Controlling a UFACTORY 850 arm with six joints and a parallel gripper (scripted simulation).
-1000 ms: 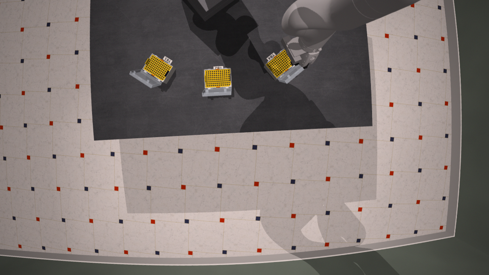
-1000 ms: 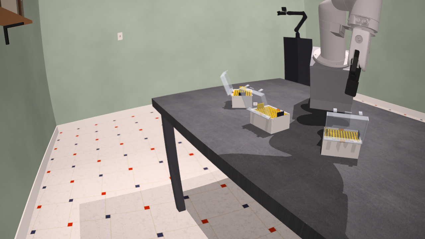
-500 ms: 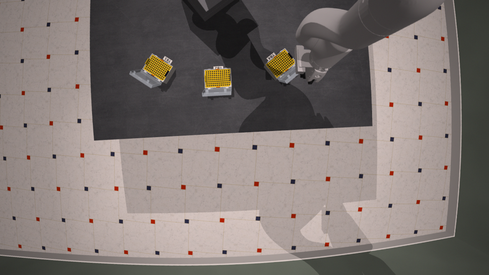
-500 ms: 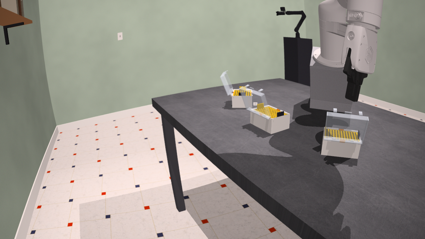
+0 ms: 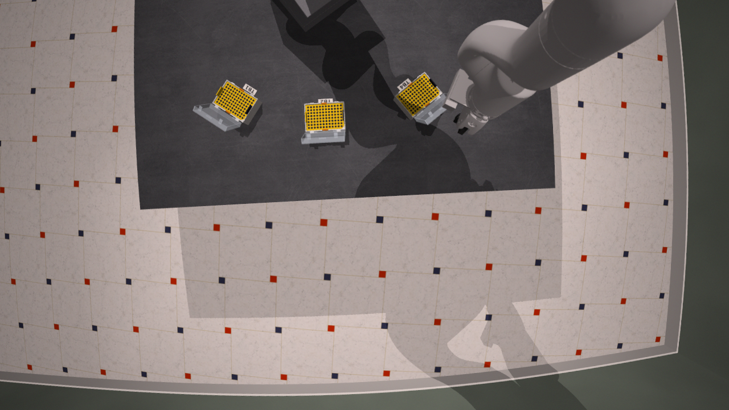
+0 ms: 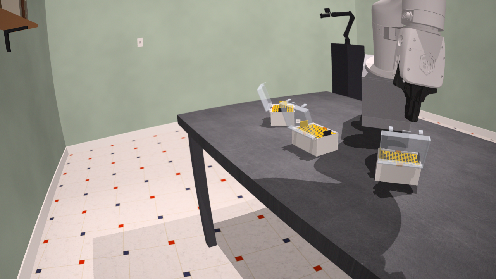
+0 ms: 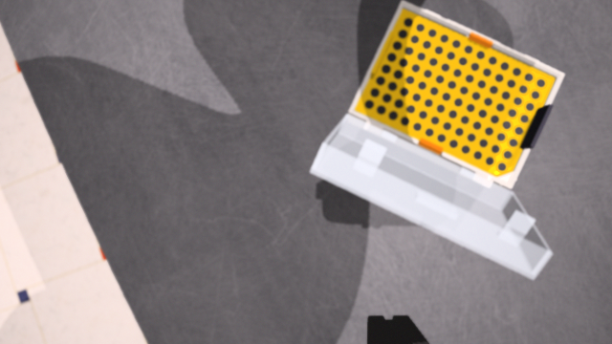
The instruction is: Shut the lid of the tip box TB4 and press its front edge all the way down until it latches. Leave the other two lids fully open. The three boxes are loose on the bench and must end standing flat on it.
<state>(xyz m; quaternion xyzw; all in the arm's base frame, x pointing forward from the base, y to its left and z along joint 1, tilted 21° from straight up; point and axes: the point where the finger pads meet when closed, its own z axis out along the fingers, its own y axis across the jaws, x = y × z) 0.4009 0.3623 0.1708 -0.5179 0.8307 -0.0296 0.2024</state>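
Tip box TB4 [image 5: 417, 93] [image 6: 398, 166] [image 7: 454, 93], white with a yellow rack, stands flat on the dark bench [image 5: 204, 168] [image 6: 277, 180] [image 7: 191, 201], at the right of the row in the top view. Its clear lid [image 5: 432, 113] [image 6: 404, 141] [image 7: 430, 203] stands open, about upright. My gripper [image 5: 461, 127] [image 6: 412, 116] [image 7: 392, 330] is shut and empty. It hangs above the bench just behind the lid's hinge side, clear of the box. TB2 [image 5: 324, 116] [image 6: 314, 138] in the middle and TB1 [image 5: 234, 99] [image 6: 281, 113] at the far end both have their lids open.
The arm's grey pedestal [image 6: 381, 100] stands on the bench behind TB4. A black stand with a camera arm [image 6: 347, 69] is beyond the bench. The bench edge and the tiled floor [image 7: 29, 191] show at the left of the wrist view.
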